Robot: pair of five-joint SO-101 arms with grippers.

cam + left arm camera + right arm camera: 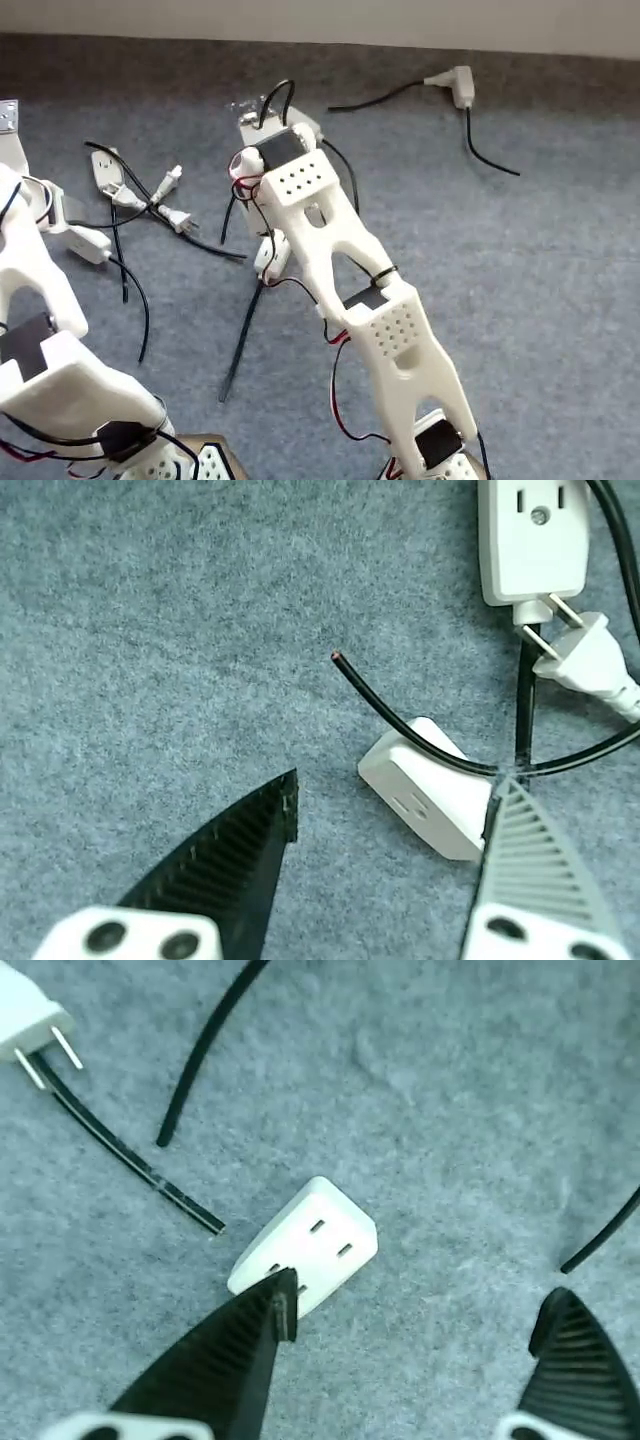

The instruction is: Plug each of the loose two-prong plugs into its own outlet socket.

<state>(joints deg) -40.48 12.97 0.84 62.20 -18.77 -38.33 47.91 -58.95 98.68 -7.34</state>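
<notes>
The grey carpeted tabletop (540, 280) carries everything. The right gripper (422, 1295) is spread wide and empty, with 1 black fingertip over the edge of a white slotted socket block (310, 1240). The left gripper (395, 785) is open slightly narrower and empty, above a white cube socket (425, 805) crossed by a thin black cord (400, 720). A white 2-prong plug (585, 660) lies nearby, its prongs just beside a flat white outlet (530, 540).
</notes>
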